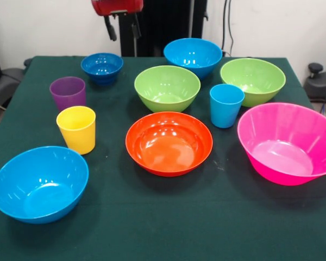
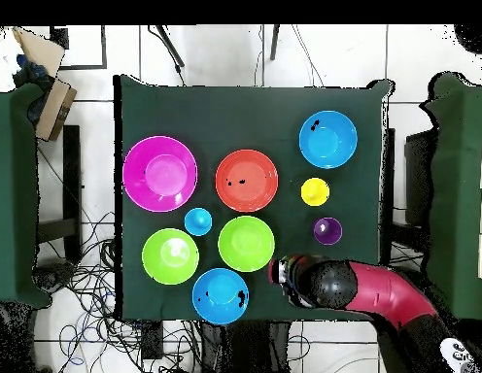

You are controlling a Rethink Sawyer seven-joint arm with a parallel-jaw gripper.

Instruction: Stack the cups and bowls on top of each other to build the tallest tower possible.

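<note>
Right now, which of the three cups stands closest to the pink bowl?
The light blue cup, standing between the pink bowl and the orange bowl. The yellow cup and purple cup stand across the table.

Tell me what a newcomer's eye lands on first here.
The large pink bowl at the front view's right edge grabs attention first, with the orange bowl glowing at the centre of the green table. All bowls and cups stand apart, nothing stacked. In the overhead view, the red and black arm hangs over the table's bottom edge, hiding the small dark blue bowl.

three cups point(image 1: 76, 129), seven bowls point(image 1: 169, 143), all standing apart
</note>
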